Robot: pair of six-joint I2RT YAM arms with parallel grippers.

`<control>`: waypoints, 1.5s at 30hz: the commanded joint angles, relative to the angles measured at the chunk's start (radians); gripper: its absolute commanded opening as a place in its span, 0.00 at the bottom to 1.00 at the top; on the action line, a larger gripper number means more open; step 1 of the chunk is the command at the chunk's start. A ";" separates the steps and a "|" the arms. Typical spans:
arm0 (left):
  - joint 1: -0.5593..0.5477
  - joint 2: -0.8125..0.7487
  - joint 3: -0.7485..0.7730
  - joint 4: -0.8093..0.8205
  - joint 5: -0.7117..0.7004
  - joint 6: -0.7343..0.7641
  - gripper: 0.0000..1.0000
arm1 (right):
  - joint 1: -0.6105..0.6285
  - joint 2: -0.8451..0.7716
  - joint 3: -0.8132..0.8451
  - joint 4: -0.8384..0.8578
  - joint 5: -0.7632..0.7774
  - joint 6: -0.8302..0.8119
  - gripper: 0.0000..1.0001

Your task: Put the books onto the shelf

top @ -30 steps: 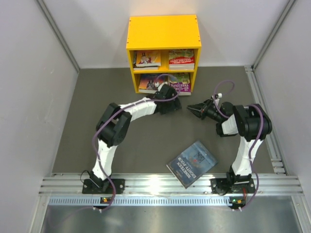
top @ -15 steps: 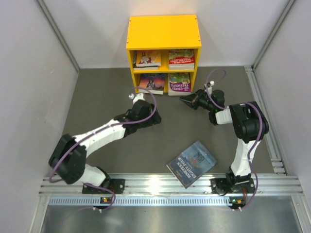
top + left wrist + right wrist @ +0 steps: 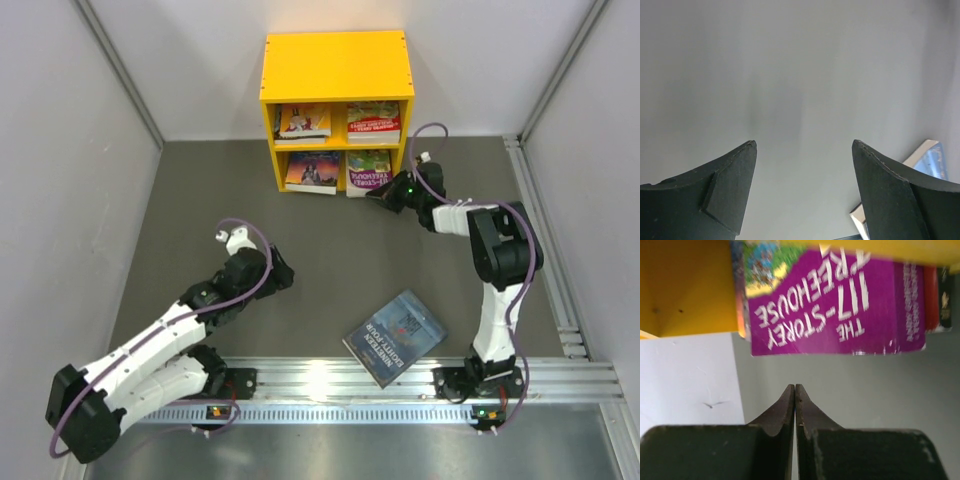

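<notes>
**Shelf** [image 3: 337, 70] — yellow, at the far middle of the counter [image 3: 200, 200], its back to the rear wall. One board and a centre divider make four compartments.

**Books on the shelf** — they lie flat with covers up, in all four compartments:
- Upper left [image 3: 302, 120]: orange-yellow cover with a cartoon picture.
- Upper right [image 3: 373, 122]: red and cream.
- Lower left [image 3: 312, 171]: dark purple picture.
- Lower right: see the purple book.

I cannot tell how many books lie in each pile.

**Purple book** [image 3: 840, 300] — in the lower right compartment, with white lettering that reads upside down in my right wrist view. Its near edge sticks out past the shelf front, over the counter. Edges of other books show on either side of it.

**Loose book** [image 3: 395, 337] — blue cover, flat on the counter near the front rail, just left of my right arm's base. It is turned at an angle and lies well apart from the shelf. A pale blue corner, probably of this book, shows at the lower right of my left wrist view.

**Right gripper** [image 3: 795, 386] — fingers pressed together, holding nothing. It sits low at the front of the lower right compartment. The tips point at the purple book's near edge, with a strip of counter showing between them and it.

**Left gripper** [image 3: 804, 145] — fingers wide apart, nothing between them. It is over bare counter on the left side, well apart from the shelf and every book, with the arm folded and its elbow out to the front left.
</notes>
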 commanded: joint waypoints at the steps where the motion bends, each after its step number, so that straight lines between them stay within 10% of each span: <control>1: 0.006 -0.049 -0.022 -0.078 -0.062 -0.015 0.82 | 0.046 -0.038 -0.017 -0.046 0.051 -0.077 0.00; 31: 0.009 -0.042 -0.034 -0.097 -0.039 -0.037 0.83 | 0.013 0.191 0.313 -0.227 0.197 -0.075 0.00; 42: 0.011 -0.043 -0.060 -0.068 0.007 -0.035 0.84 | -0.015 -0.116 0.077 -0.204 0.130 -0.187 0.00; 45: 0.011 -0.022 -0.084 -0.005 0.050 -0.018 0.86 | -0.026 -0.280 0.021 -0.325 0.139 -0.273 0.29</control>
